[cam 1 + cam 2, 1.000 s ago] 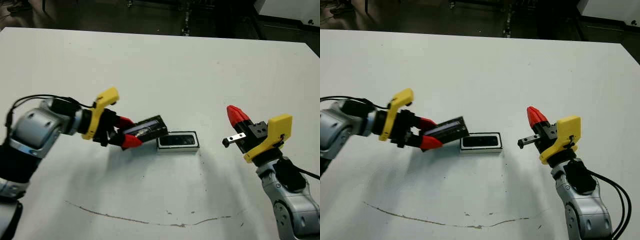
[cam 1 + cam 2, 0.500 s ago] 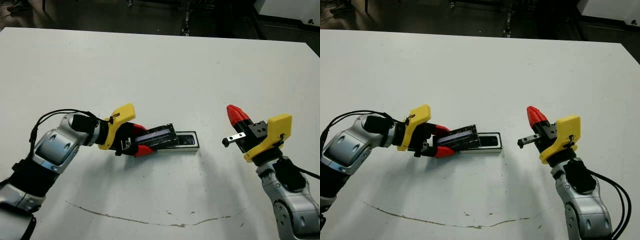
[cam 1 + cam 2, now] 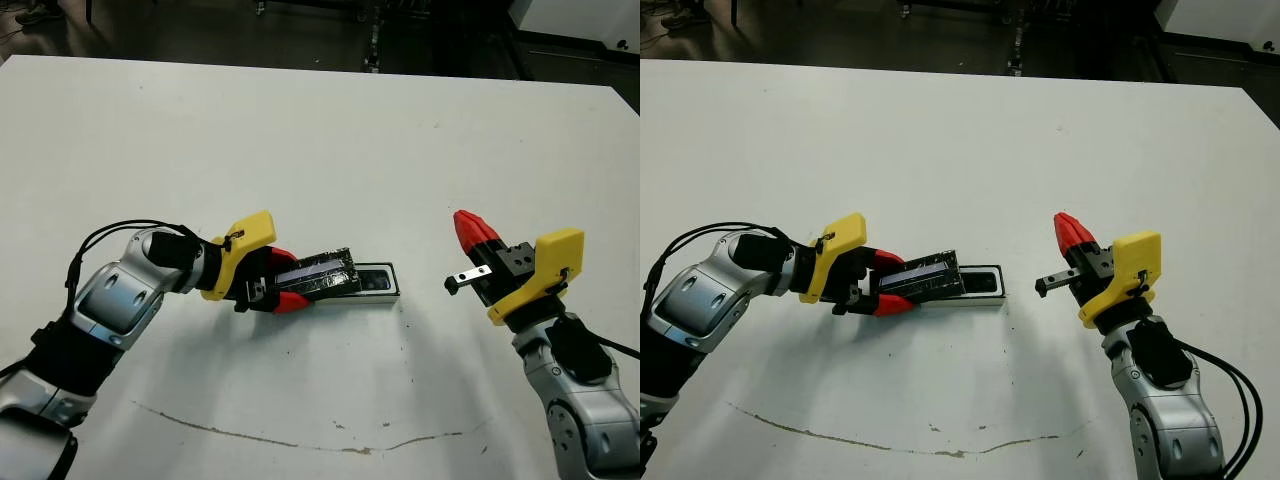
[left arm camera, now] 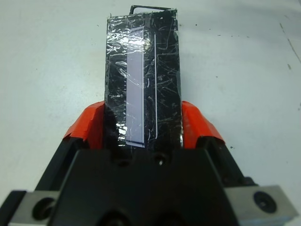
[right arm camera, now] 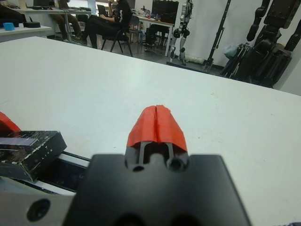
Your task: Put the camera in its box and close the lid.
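My left gripper [image 3: 291,281] is shut on the lid [image 3: 322,272], a glossy black panel with a pale bluish strip [image 4: 134,94]. It holds the lid tilted, with the far end over the left end of the box [image 3: 392,294]. The box has a white rim and lies at the table's middle. The camera [image 3: 374,282] shows as a dark bar inside it, partly covered by the lid. To the right of the box, apart from it, my right gripper [image 3: 470,231] is shut on nothing. In the right wrist view its red fingertips [image 5: 156,123] are pressed together, and the lid [image 5: 28,153] shows there too.
A thin brownish line [image 3: 300,442] runs across the white table near its front edge. Beyond the table's far edge the floor is dark. In the right wrist view a person sits on a chair [image 5: 113,23] and black equipment stands [image 5: 273,37] rise behind the table.
My left gripper has carried the lid to the right and lowered it, from beside the box to over its left end. The right arm has stayed still.
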{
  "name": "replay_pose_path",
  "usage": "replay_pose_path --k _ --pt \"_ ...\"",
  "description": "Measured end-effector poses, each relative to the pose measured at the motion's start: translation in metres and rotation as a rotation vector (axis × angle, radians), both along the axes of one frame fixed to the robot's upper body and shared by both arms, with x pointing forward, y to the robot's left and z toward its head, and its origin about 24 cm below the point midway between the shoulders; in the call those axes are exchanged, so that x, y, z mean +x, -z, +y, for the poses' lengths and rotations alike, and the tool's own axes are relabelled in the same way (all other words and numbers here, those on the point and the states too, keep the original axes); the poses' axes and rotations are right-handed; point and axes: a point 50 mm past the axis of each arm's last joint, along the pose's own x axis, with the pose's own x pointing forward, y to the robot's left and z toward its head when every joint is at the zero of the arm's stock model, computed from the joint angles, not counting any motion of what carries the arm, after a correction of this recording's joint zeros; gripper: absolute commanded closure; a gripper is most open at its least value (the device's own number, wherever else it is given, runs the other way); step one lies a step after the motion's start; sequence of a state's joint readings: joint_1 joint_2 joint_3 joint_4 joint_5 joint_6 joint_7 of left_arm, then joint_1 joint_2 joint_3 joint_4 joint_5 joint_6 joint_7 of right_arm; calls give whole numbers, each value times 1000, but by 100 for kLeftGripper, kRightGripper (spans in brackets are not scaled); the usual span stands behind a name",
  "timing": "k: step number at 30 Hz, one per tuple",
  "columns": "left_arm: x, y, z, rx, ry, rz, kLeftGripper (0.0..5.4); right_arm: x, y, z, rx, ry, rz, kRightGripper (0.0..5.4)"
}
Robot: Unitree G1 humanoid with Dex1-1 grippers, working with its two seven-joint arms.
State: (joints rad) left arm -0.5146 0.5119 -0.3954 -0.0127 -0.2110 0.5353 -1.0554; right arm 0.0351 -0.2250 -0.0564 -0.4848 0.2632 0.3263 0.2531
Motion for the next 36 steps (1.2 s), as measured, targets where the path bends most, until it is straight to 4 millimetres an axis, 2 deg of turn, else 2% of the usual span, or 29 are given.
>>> replay_pose_path --k 24,36 --pt "4 1 -22 41 62 -55 224 0 1 0 0 1 0 540" --pt "10 6 -43 47 91 -54 224 0 1 0 1 -2 3 540"
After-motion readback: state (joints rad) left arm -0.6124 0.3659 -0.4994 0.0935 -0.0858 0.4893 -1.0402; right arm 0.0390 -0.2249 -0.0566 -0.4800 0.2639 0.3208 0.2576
